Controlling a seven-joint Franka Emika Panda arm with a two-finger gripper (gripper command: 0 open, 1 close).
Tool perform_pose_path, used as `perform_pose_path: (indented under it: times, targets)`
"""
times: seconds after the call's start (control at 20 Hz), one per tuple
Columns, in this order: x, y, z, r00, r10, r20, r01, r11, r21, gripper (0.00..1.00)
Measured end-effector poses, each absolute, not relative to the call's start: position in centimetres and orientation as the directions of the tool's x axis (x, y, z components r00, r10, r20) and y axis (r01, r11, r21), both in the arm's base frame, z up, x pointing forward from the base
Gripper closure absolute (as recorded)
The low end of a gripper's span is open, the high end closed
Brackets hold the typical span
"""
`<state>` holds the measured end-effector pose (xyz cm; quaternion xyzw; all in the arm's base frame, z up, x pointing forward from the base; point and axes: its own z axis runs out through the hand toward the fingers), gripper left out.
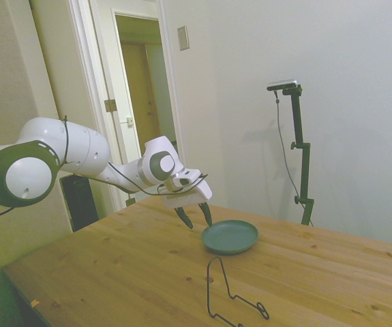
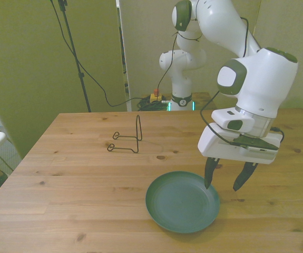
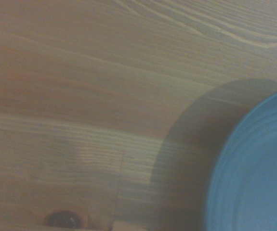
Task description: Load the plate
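Here the teal plate (image 2: 182, 202) lies flat on the wooden table (image 2: 61, 174), its rim just under your claw (image 2: 225, 183), which hangs spread wide and empty, probably to straddle that rim. The wire stand (image 2: 127, 138) waits well beyond.

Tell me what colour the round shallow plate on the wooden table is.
The round shallow plate is matte teal-green, plain, with no pattern; the front view shows it best.
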<state>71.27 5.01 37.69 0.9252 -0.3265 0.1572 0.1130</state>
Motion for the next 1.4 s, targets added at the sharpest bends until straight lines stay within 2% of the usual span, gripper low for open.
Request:
perform_pose_path:
  times: [0.45,1.4]
  targets:
    - [72.1,5.4,35.8,0.74,-0.548,0.391,-0.63,-0.768,0.117,0.0]
    - [72.4,3.0,35.5,0.716,-0.542,0.439,-0.661,-0.728,0.18,0.0]
